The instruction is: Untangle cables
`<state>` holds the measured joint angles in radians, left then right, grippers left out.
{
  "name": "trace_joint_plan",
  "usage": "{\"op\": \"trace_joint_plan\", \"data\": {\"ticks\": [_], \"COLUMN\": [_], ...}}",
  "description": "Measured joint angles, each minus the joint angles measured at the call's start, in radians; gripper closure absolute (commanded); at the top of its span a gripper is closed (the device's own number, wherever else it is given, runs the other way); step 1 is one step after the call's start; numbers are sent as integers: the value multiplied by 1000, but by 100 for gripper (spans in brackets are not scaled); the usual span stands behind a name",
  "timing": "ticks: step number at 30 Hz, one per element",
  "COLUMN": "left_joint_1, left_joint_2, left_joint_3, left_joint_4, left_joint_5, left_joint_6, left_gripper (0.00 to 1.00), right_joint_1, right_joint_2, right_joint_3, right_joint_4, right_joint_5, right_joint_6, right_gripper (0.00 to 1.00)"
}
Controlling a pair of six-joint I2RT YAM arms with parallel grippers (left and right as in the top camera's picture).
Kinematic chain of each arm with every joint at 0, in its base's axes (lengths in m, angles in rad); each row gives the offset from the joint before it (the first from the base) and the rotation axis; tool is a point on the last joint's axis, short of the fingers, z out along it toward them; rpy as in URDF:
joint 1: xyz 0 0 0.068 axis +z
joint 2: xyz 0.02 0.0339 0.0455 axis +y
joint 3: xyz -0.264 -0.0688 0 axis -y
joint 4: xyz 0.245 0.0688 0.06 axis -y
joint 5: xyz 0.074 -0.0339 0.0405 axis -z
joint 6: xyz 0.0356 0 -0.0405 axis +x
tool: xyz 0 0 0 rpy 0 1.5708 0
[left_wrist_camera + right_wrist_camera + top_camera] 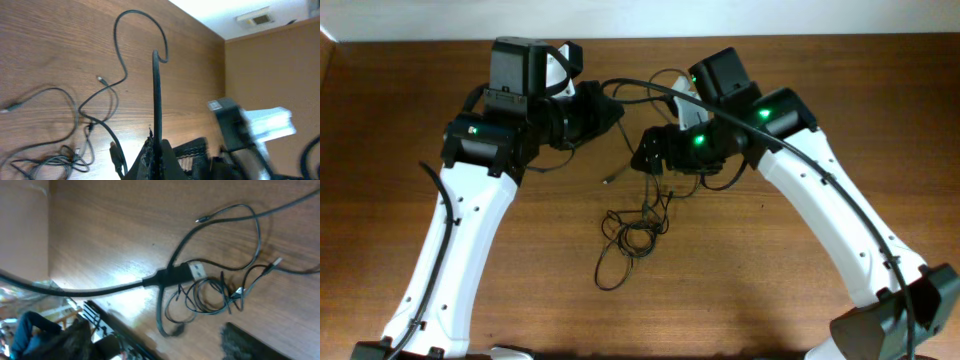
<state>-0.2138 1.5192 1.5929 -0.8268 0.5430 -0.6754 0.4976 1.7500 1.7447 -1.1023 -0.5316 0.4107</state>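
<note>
The cables lie as a loose dark tangle of thin loops on the wooden table between my arms. My left gripper is shut on one black cable, which rises out of its jaws and bends over and runs on in a wide curve. The tangle also shows at the lower left of the left wrist view. My right gripper is open above the top of the tangle. In the right wrist view its fingers stand wide apart around a cable loop, near a plug with a silver end.
The wooden table fills the view, with a pale wall along its far edge. Thicker black arm cables run along both white arms. A loose plug end lies left of the tangle.
</note>
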Motion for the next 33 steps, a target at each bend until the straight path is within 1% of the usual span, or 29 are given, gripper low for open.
{"op": "trace_joint_plan", "data": {"ticks": [4,5,7,8,9,13,15,17,18,20,23,28,29,32,33], "left_joint_1": [2,2,3,3,3,3,3,2,3,3,3,3,3,4,4], "left_joint_2": [0,0,0,0,0,0,0,0,0,0,0,0,0,0,0], "left_joint_3": [0,0,0,0,0,1,2,6,6,6,6,6,6,6,6], "left_joint_4": [20,20,21,21,24,24,-7,-108,-176,-229,-266,-294,-313,-335,-336], "left_joint_5": [13,15,23,26,26,21,-26,-142,-238,-373,-518,-729,-812,-957,-976], "left_joint_6": [-77,-89,-127,-138,-146,-152,-88,-21,4,26,41,48,48,53,55], "left_gripper": [100,100,100,100,100,100,100,100,100,100,100,100,100,94,90], "right_joint_1": [48,51,51,51,51,51,51,48,45,29,-10,-23,-23,-23,-21], "right_joint_2": [36,37,37,37,37,37,37,37,37,37,37,37,37,37,37], "right_joint_3": [0,0,0,0,0,0,0,0,-2,-3,-3,-3,-3,-4,-5], "right_joint_4": [0,0,0,0,0,0,-21,-79,-126,-202,-223,-222,-206,-130,-108], "right_joint_5": [42,63,98,107,113,124,158,238,322,485,590,586,564,468,438], "right_joint_6": [3,0,4,-2,1,1,1,13,45,123,179,209,213,214,209], "right_gripper": [45,55,78,91,96,96,96,96,96,96,96,96,96,96,96]}}
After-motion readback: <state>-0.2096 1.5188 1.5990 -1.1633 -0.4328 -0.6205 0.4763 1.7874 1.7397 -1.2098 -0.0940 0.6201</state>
